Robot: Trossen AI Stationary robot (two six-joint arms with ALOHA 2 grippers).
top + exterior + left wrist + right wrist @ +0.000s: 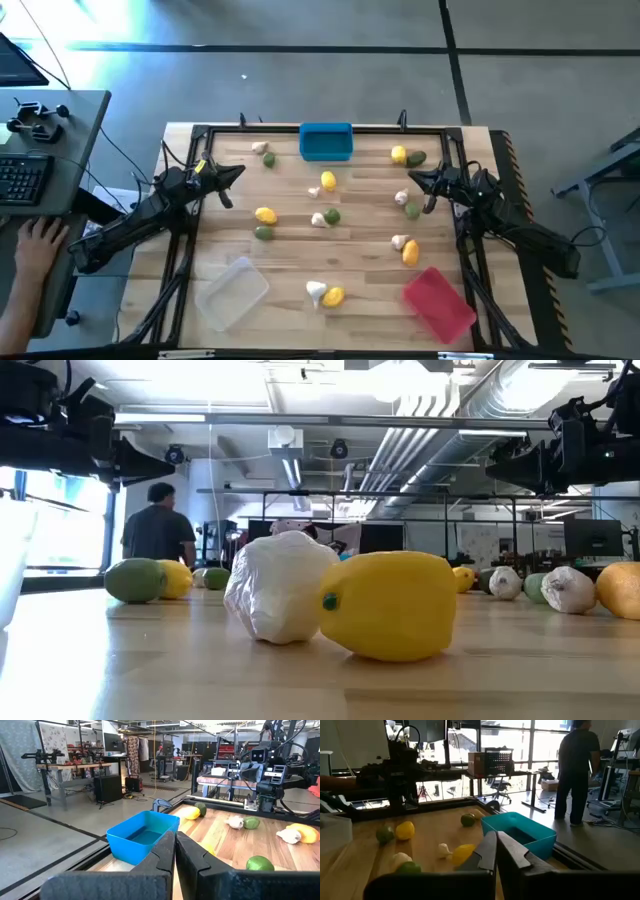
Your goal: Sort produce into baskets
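Three baskets stand on the wooden table: a blue one [326, 142] at the far edge, a clear one [232, 291] near left, a red one [438, 303] near right. Produce lies scattered between them: yellow pieces [265, 215], green pieces [263, 232] and whitish bulbs [319, 219]. A bulb [283, 600] and a yellow piece [390, 605] lie side by side near the front edge. My left gripper [240, 170] hovers shut at the table's left, my right gripper [411, 178] shut at its right. Both point inward, above the table, holding nothing.
A black frame [200, 130] runs around the tabletop. A desk with a keyboard [22, 178] stands left of the table, and a person's hand [40, 240] rests there. Another person [158, 535] stands in the room beyond.
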